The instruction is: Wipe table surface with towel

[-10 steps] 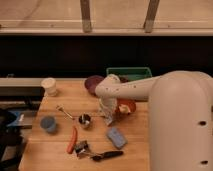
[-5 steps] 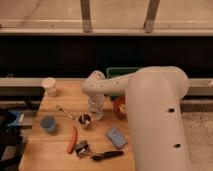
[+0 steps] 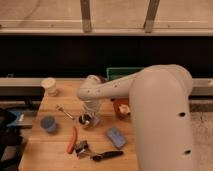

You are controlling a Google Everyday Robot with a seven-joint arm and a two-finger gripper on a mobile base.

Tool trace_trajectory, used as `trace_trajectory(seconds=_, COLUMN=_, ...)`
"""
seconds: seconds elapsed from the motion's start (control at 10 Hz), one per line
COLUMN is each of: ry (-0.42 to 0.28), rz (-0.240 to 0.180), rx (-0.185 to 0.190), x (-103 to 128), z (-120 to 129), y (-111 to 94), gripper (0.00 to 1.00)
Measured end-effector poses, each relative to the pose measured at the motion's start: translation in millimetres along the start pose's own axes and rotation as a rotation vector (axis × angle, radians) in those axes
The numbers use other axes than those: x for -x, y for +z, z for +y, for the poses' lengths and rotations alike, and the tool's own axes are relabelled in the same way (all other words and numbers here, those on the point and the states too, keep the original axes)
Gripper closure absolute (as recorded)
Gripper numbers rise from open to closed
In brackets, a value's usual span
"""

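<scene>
The wooden table [image 3: 55, 150] carries several small items. I see nothing that is clearly a towel; a flat blue rectangular pad [image 3: 116, 137] lies right of centre near the front. My gripper [image 3: 90, 114] hangs at the end of the white arm [image 3: 150, 105] over the middle of the table. It is just to the right of a small metal cup [image 3: 85, 120], left of and behind the blue pad. The arm hides the back middle of the table.
A white cup [image 3: 50, 86] stands at the back left and a blue bowl [image 3: 48, 123] at the left. A spoon [image 3: 65, 111], an orange stick [image 3: 72, 140], a metal clip [image 3: 81, 147] and a black-handled tool [image 3: 106, 155] lie nearby. A green bin [image 3: 120, 74] stands behind.
The arm has swung left, and the gripper has come from about the centre over to the metal cup. The arm now hides the purple bowl at the back.
</scene>
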Motion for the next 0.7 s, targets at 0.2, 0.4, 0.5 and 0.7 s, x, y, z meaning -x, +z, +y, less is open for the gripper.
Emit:
trace_trajectory(seconds=0.2, ry=0.022, rz=0.008, rx=-0.002, x=-31, z=-15, y=-1, gripper=1.00)
trace_trajectory(seconds=0.4, ry=0.063, rz=0.013, rx=-0.013, x=-46, z=-39, y=-2, gripper=1.00)
trace_trajectory(seconds=0.5, ry=0.074, rz=0.008, rx=-0.005, x=-44, z=-48, y=-3, gripper=1.00)
trace_trajectory(seconds=0.7, ry=0.080, rz=-0.006, rx=0.008, x=-30, z=-54, y=-5, gripper=1.00)
